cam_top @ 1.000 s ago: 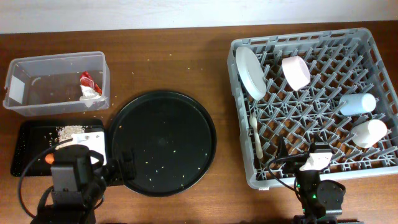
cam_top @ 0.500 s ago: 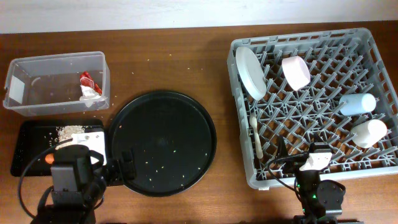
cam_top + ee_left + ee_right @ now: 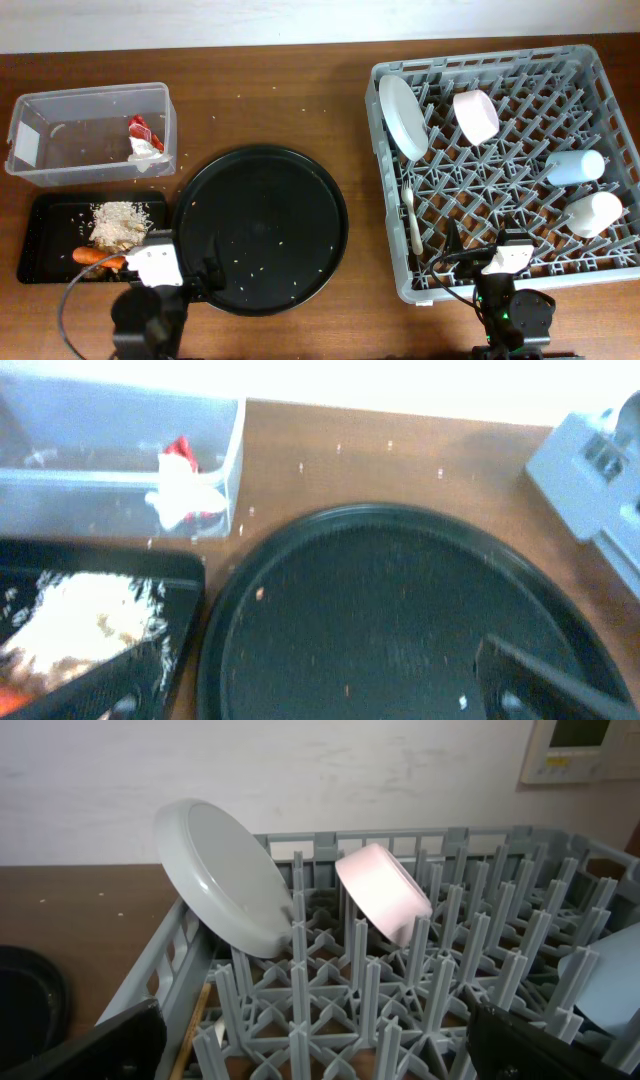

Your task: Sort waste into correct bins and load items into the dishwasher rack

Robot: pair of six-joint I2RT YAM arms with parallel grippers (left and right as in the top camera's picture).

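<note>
The clear tub [image 3: 60,160] at the back left holds the red wrapper [image 3: 141,128] and the white tissue [image 3: 146,149]; both also show in the left wrist view [image 3: 185,485]. The black rectangular tray [image 3: 45,240] holds shredded scraps [image 3: 118,222] and the carrot [image 3: 92,256]. I cannot make out the small brown bit. The grey rack [image 3: 620,120] holds the white plate [image 3: 402,116], pink bowl [image 3: 476,115], light blue cup [image 3: 575,167], cream cup [image 3: 593,212] and fork [image 3: 412,218]. My left gripper [image 3: 320,695] is open and empty over the round tray's left edge. My right gripper [image 3: 320,1050] is open and empty over the rack's front edge.
A large round black tray [image 3: 262,228] with scattered crumbs lies in the middle of the brown table. In the right wrist view the plate [image 3: 225,880] and bowl [image 3: 385,895] lean among the rack's pegs.
My left arm has moved right and toward the table's front edge, uncovering the scraps and the carrot in the black rectangular tray. The right arm has not moved.
</note>
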